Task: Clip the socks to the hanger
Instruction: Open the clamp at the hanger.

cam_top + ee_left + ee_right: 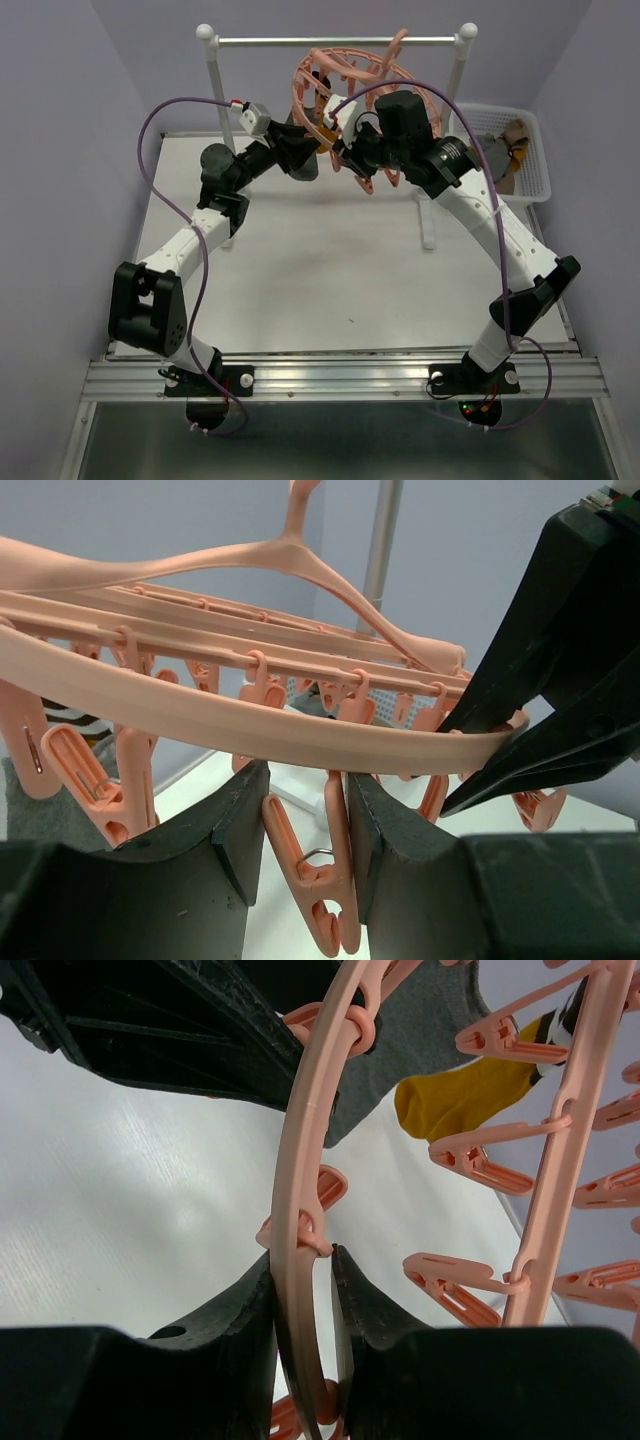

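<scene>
The salmon-pink hanger [350, 85] hangs by its hook from the rail. My left gripper [303, 780] is shut on one of its dangling clips [322, 875], a finger against each handle, just under the ring [250, 725]. My right gripper [303, 1257] is shut on the ring [300, 1160] itself, edge-on between its fingers. Both grippers meet at the hanger's ring, the left gripper [318, 143] beside the right gripper [347, 152]. A grey sock [425, 1020] and a mustard sock [465, 1100] with a dark striped cuff hang from the hanger. The grey sock [40, 815] also shows at the left.
The white-posted rail stand [340, 41] crosses the back of the table. A white mesh basket [530, 175] at the back right holds more socks [512, 135]. The right arm's black fingers [560, 710] crowd the left wrist view.
</scene>
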Controlling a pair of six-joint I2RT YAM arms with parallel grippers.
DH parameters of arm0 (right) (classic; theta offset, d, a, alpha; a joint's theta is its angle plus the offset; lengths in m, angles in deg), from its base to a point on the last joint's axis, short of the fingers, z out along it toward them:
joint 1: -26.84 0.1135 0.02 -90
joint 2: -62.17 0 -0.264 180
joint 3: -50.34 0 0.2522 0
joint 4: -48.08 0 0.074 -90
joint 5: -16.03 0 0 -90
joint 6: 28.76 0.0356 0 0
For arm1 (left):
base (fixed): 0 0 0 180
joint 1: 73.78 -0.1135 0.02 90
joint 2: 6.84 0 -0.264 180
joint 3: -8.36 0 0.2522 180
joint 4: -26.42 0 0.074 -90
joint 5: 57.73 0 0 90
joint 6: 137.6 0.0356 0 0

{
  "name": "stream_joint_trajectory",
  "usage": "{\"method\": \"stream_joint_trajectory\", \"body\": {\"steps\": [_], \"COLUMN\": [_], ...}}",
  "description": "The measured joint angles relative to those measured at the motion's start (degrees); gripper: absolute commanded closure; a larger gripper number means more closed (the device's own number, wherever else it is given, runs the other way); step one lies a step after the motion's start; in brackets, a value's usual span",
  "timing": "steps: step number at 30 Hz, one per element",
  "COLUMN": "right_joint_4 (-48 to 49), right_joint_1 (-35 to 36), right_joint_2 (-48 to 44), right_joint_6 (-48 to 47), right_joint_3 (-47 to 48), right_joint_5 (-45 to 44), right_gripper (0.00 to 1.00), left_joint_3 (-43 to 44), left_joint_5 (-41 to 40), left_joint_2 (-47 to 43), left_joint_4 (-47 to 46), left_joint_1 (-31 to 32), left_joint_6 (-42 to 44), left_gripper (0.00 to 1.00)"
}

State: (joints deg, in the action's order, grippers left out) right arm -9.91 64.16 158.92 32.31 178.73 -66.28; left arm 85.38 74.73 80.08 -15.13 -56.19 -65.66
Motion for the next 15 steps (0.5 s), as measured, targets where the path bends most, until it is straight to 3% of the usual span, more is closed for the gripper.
{"method": "stream_joint_trajectory", "body": {"steps": [10,15], "right_joint_4": [-0.4,-0.2], "right_joint_1": [0.6,0.9], "right_joint_2": [-0.6,-1.3], "right_joint_6": [5.6,6.4], "right_joint_3": [-1.5,-4.0], "right_joint_5": [-8.0,-9.9], "right_gripper": [0.69,0.69], "left_joint_3": [-2.4,-3.1], "left_joint_5": [-16.2,-18.8], "left_joint_2": [-2.4,-2.5], "left_joint_4": [5.6,7.3], "left_joint_1": [6.3,7.8], "left_joint_6": [4.2,5.1], "left_gripper": [1.00,1.00]}}
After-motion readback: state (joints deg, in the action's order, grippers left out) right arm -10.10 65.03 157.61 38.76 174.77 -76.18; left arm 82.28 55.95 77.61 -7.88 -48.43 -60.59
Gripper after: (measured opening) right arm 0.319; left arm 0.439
